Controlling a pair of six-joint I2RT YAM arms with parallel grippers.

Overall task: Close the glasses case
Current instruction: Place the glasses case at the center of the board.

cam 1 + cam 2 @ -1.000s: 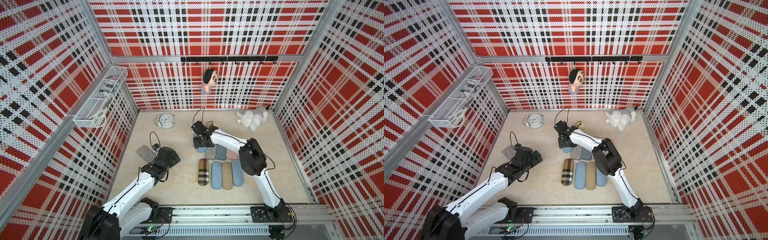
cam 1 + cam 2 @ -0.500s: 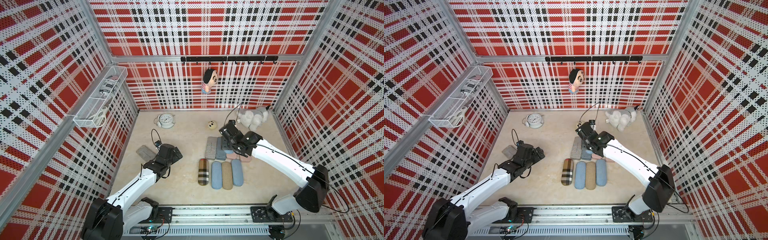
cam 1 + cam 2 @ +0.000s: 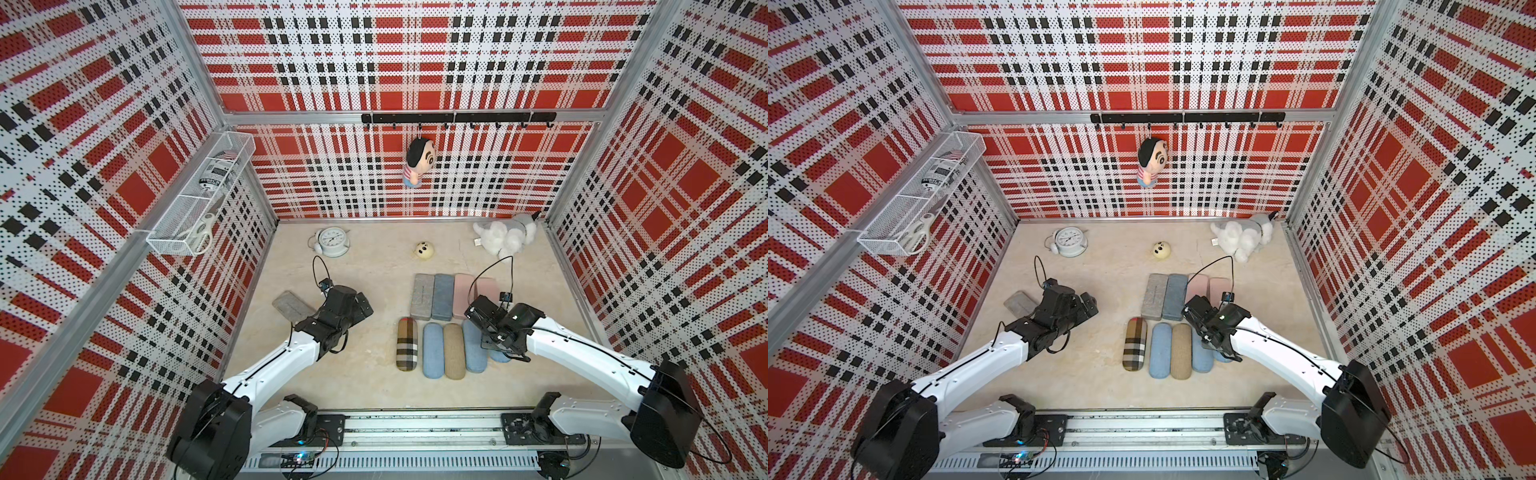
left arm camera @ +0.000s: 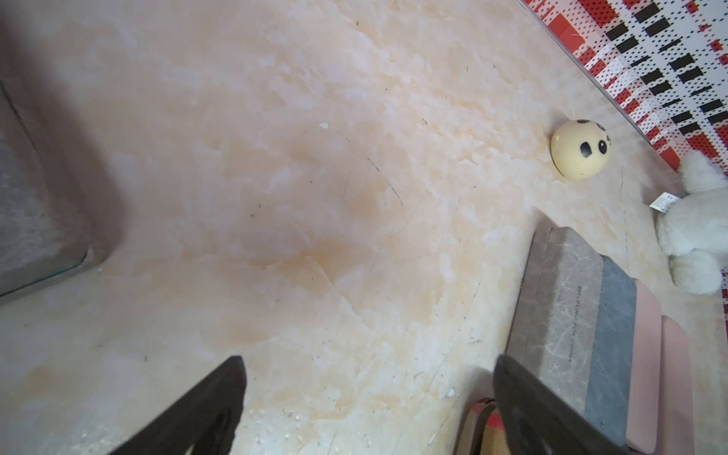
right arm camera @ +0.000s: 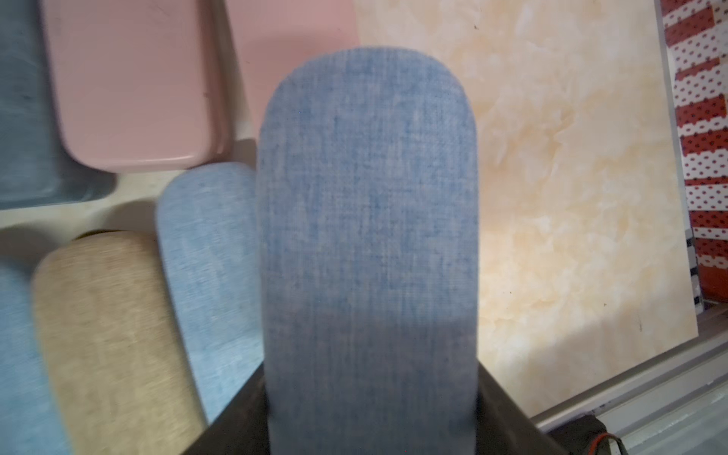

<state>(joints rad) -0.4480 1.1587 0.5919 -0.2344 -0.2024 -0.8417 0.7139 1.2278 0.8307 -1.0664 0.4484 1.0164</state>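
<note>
Two hands, one busy: my right gripper [image 3: 490, 332] is clamped at a middling width across one end of the denim-blue woven-fabric glasses case [image 5: 368, 220]. The case is long and round-ended and sticks out past the jaws at the right end of the front row, just beside a paler blue fabric case [image 5: 205, 275]. I can't tell if it touches the beige marbled table [image 3: 365, 374]. My left gripper [image 4: 368, 366] is spread wide and empty over bare table, near a grey felt slab case [image 3: 291, 306]. The held case looks closed from above, but the lid seam is hidden, so the latch is unconfirmed. Risks, as I judge them: the shell is domed and the cloth gives little bite, so an end-only pinch could let it swivel or droop. If I set it down skewed, it could ride onto the paler blue neighbour and shove the row. If it is unlatched, the lid could gape on release. Nearby are a tan coarse-weave oval case [image 5: 106, 335] and a smooth pink rounded-rectangle case [image 5: 134, 82] with a hard look.
</note>
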